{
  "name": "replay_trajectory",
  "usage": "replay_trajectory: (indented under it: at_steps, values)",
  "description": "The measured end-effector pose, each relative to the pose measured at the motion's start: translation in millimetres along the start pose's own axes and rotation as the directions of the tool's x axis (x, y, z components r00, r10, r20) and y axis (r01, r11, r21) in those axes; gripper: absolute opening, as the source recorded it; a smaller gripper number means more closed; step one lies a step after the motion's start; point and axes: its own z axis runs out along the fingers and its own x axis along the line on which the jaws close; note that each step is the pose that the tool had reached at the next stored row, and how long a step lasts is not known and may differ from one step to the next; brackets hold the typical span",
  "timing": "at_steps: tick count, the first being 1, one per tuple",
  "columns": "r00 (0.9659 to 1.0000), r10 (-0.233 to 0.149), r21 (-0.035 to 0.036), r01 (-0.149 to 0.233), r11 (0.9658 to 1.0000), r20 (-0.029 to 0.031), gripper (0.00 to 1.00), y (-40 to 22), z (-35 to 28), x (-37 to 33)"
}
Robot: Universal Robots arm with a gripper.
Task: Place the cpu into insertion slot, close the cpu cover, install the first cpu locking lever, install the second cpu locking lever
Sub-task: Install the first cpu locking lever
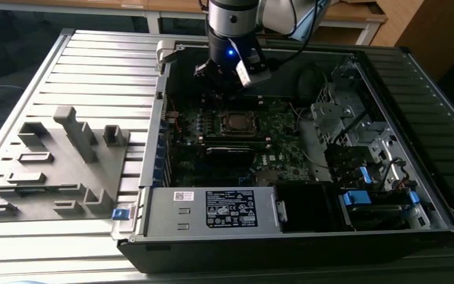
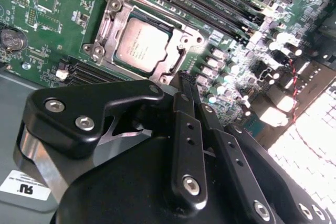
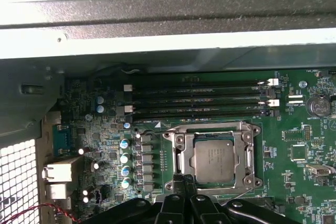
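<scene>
Nearest us in the exterior view, the open case (image 1: 290, 251) sits on the ridged desk (image 1: 93, 65), with a grey fixture tray (image 1: 61, 160) beside it on that view's left. Inside the case, the power supply (image 1: 172, 213) lies along the near wall, the green board (image 1: 282, 136) behind it. Mid-board, there's the cpu (image 3: 214, 161), dull silver, seated flat in its socket. The cover (image 3: 180, 156) is down around it, chip showing through the window. Just beyond, the claw (image 2: 185, 77) hovers by the socket's edge, tips pinched together, holding nothing.
</scene>
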Motion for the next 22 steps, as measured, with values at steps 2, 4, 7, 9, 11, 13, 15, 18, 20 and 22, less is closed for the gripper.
replay_trajectory:
  at_steps: [2,4,7,9,11,13,15,18,20,22]
  values:
    - [1.0000,0.000,0.0000,0.000,1.0000,0.0000,0.11,0.0,-1.6,0.2]
    - [1.0000,0.000,0.0000,0.000,1.0000,0.0000,0.11,0.0,-2.3,0.6]
    - [1.0000,0.000,-0.0001,0.000,1.0000,0.0001,0.11,-0.1,-2.2,1.4]
    - [1.0000,0.000,-0.0001,0.000,1.0000,0.0000,0.11,-0.2,-2.1,2.5]
    - [1.0000,0.000,-0.0001,0.000,1.0000,0.0000,0.11,-0.3,-2.0,3.6]
    - [1.0000,0.000,0.0000,0.000,1.0000,0.0000,0.11,-0.4,-2.0,4.7]
    - [1.0000,0.000,0.0000,0.000,1.0000,0.0000,0.11,-0.6,-2.0,6.2]
    - [1.0000,0.000,-0.0001,0.000,1.0000,0.0000,0.11,-1.1,-1.8,9.5]
    - [1.0000,0.000,-0.0001,0.000,1.0000,0.0001,0.11,-1.4,-1.8,11.8]
    - [1.0000,0.000,-0.0001,0.000,1.0000,0.0001,0.11,-1.5,-1.6,13.7]
